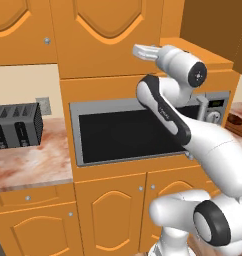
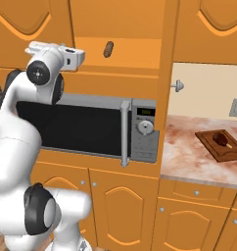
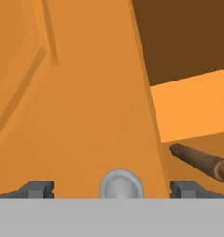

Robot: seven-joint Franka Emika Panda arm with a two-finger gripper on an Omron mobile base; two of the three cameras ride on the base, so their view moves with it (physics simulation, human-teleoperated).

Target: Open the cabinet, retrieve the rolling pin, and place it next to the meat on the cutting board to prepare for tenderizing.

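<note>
The cabinet [image 1: 108,35] stands above the microwave. Its left door is closed, and its right door [image 2: 169,49] is swung out. Inside, the rolling pin [image 2: 108,49] lies on the shelf; the hand view shows it as a brown cylinder [image 3: 202,162] at the right. My gripper [image 1: 136,50] [image 2: 82,56] is open and held level in front of the closed left door. That door's round silver knob [image 3: 121,185] sits between my fingertips [image 3: 37,189], untouched. The cutting board [image 2: 221,144] lies on the counter to the right with the meat [image 2: 220,138] on it.
A steel microwave [image 2: 91,127] with a black glass door sits under the cabinet. A dark toaster [image 1: 15,125] stands on the marble counter [image 1: 28,165] at the left. Shorter orange doors [image 1: 113,215] run below. The open door's knob [image 2: 178,87] sticks out over the right counter.
</note>
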